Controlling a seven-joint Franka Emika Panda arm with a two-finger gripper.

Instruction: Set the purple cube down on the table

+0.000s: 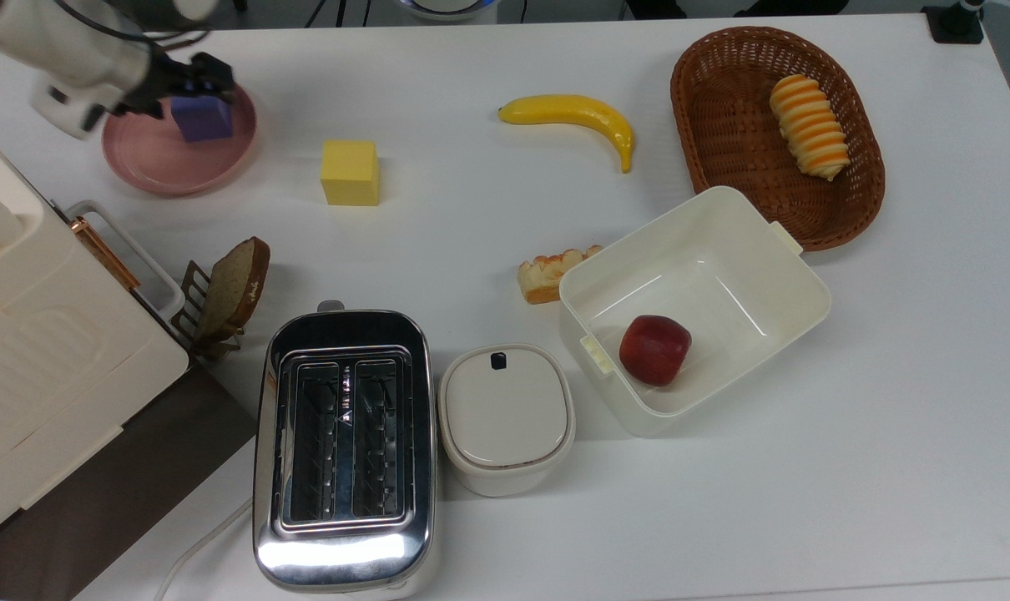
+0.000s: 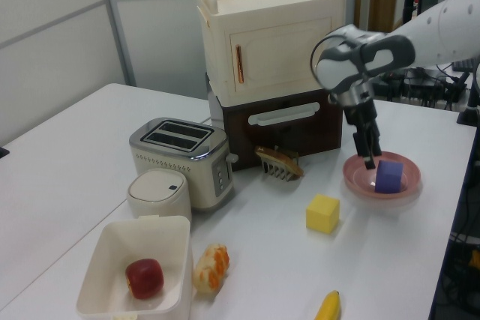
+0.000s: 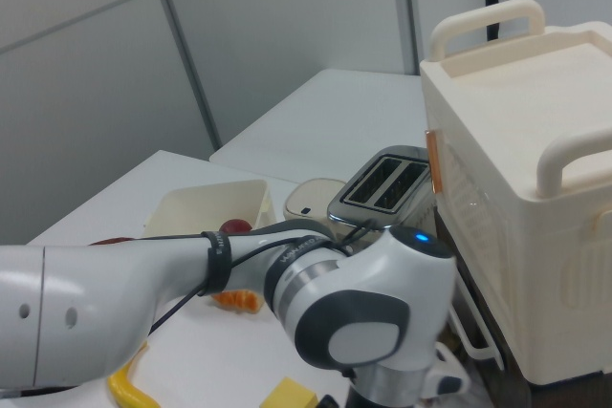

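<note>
The white table (image 1: 488, 225) carries everything in view. At the top view's left a cream cabinet (image 1: 29, 351) with handles sits on a dark brown base (image 2: 289, 121). The white and grey arm (image 3: 191, 298) fills the foreground of the right view. In front of the cabinet in the top view stands a chrome toaster (image 1: 344, 446), with a small white lidded container (image 1: 506, 417) just beside it. To the top view's right lies an open white box (image 1: 726, 250) with a red apple (image 1: 655, 349) inside, and beyond that a brown wicker basket (image 1: 714, 108) holding a striped orange and cream pastry (image 1: 809, 127). A banana (image 1: 573, 116) lies near the middle of the far edge in the top view. A bread slice (image 1: 234, 288) leans in a small rack beside the cabinet, and a pastry slice (image 1: 547, 271) touches the box's outer wall.

The pink plate (image 1: 142, 159) sits at the top view's upper left, with the yellow cube (image 1: 350, 172) apart from it on the bare table. The purple cube (image 1: 204, 118) rests flat on the plate, not on the table. The gripper (image 2: 369, 154) hangs over the plate just beside the cube, on its cabinet side in the left view; how far its jaws are spread I cannot tell, and they hold nothing.
</note>
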